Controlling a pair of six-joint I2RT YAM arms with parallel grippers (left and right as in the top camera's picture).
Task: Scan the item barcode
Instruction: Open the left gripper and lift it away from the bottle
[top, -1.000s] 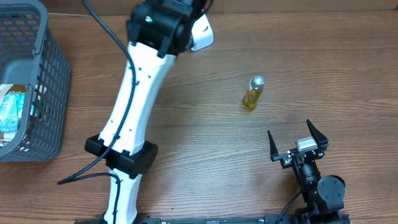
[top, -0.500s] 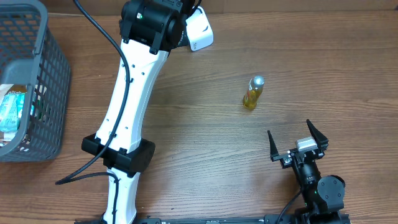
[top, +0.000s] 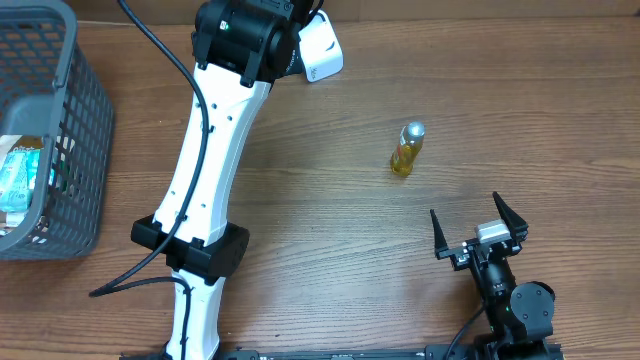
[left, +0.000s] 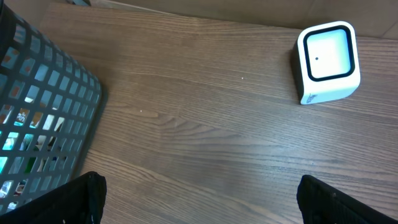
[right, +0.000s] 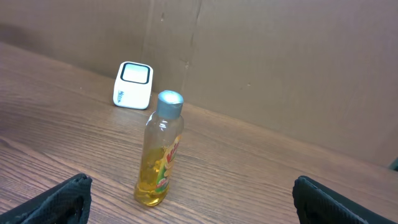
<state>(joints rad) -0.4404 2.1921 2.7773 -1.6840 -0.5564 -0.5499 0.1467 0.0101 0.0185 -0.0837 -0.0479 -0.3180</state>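
On the wood table (top: 330, 210), from overhead, the slim yellow bottle (top: 406, 150) is seen upright at two o'clock, apart from the spread, empty right gripper (top: 466, 207) at five, and could be toppled by an off-centre approach; pale packets (top: 18, 180) are held in the grey basket (top: 85, 120) at nine. From the left wrist, the left gripper (left: 199, 180) is shown parted over bare wood, the scanner (left: 328, 61) at two. From the right wrist, the bottle is framed ahead of parted jaws, ungripped.

A brown wood-grain table (top: 330, 250) backs onto a plain brown cardboard wall (right: 280, 56).
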